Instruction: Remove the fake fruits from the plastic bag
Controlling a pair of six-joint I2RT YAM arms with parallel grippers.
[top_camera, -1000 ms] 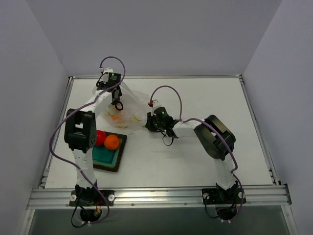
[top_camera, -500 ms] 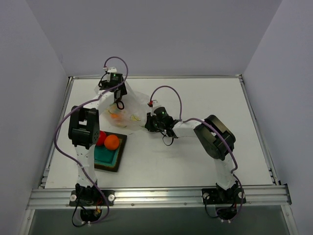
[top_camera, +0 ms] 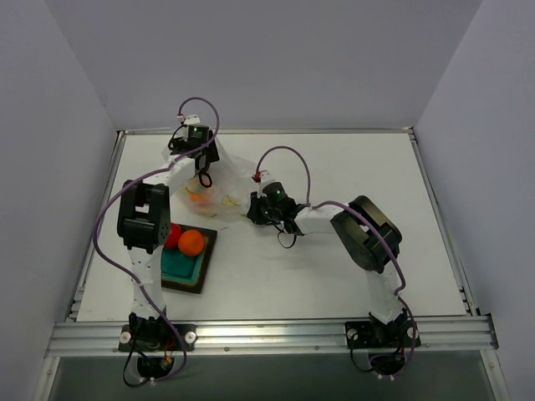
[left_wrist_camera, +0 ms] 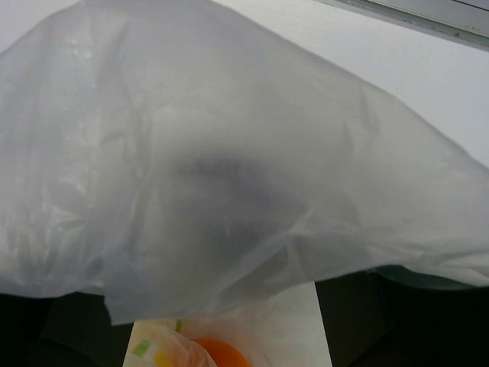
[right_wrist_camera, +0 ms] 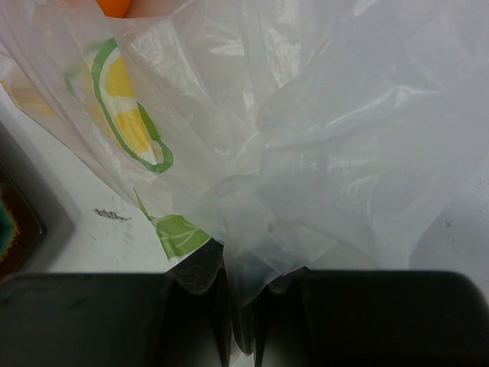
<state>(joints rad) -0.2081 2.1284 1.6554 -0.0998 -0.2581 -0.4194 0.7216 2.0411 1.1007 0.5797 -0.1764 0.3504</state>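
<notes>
Red plastic fruit (top_camera: 171,235) and orange plastic fruit (top_camera: 192,242) sit in the square teal dish (top_camera: 178,266), lower left. Another orange one (top_camera: 196,198) is left inside the clear printed plastic bag (top_camera: 234,180). The right gripper (right_wrist_camera: 242,289) pinches its film; left gripper (top_camera: 202,175), can't tell.

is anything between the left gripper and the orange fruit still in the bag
Yes: a fold of the clear plastic bag printed with citrus slices hangs across in front of the left gripper, and the glossy orange plastic fruit only peeks below its lower edge.
</notes>
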